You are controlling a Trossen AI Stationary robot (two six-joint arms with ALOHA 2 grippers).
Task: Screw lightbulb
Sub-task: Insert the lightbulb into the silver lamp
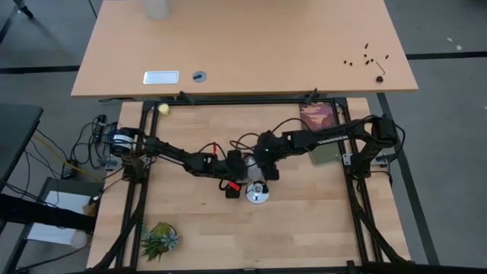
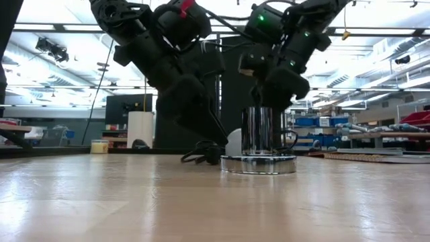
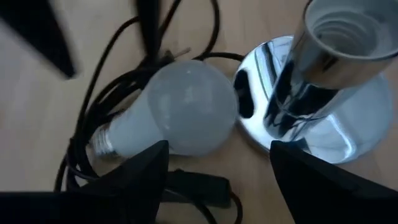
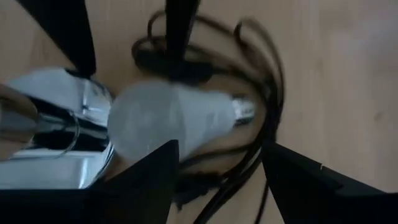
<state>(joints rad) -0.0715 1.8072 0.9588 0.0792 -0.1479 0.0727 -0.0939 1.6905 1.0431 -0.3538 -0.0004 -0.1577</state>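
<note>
The pale wooden slatted worktop (image 1: 304,228) carries everything, and a second, larger tan worktop (image 1: 251,46) stands on its far side. Both dark arms reach in to the middle of the near one: the left pincer (image 1: 234,181) from the left, the right pincer (image 1: 266,173) from the right, so they crowd the same small spot. Between them stands the shiny chrome lamp socket with its round mirror base (image 3: 323,118), its threaded tube upright and empty at the top. Just behind that base, lying on its side on the wood, is the small white rounded lightbulb (image 3: 177,109), its silvery screw base (image 3: 101,142) pointing away from the socket. A tangle of black cord (image 3: 93,124) lies under and around the bulb's screw end. The left pincer's dark fingers (image 3: 134,171) are spread wide with nothing between them, above the bulb and socket base. The right pincer's fingers (image 4: 149,171) are partly closed, at the bulb. A small green plant (image 1: 160,240) sits at the near left corner.
</note>
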